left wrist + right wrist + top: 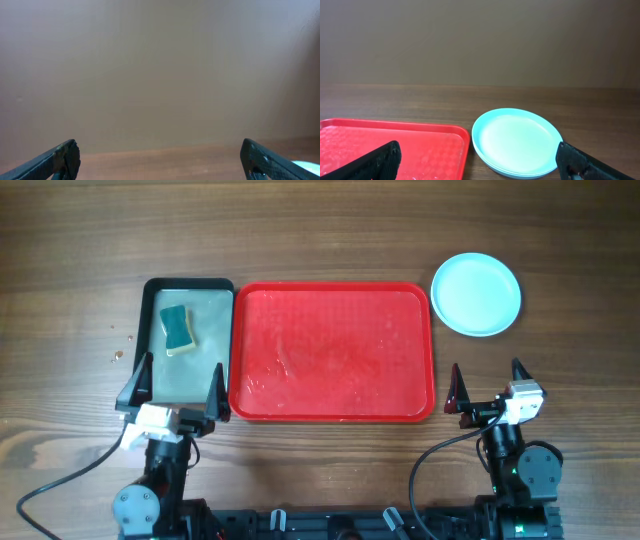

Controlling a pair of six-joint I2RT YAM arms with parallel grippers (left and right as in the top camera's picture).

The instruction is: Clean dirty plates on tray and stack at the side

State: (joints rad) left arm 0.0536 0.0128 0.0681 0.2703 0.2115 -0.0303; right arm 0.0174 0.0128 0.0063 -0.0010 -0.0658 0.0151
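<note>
At far left, left gripper (180,370): jaws spread wide, empty, hanging over the near end of the black tray (190,281) holding the sponge (179,328). In the middle, red tray (330,350): bare of plates, only wet smears. To the right, plates (476,293) stacked on the table just past the tray's far right corner, straight ahead of right gripper (486,370), likewise spread and empty. Far nearer the right arm; round, so no axis to favour. Probably finished.

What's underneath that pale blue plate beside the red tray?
More plate rims peek out beneath the blue plate, resting on the table. Their faces are covered, so I cannot count them or judge cleanliness.
</note>
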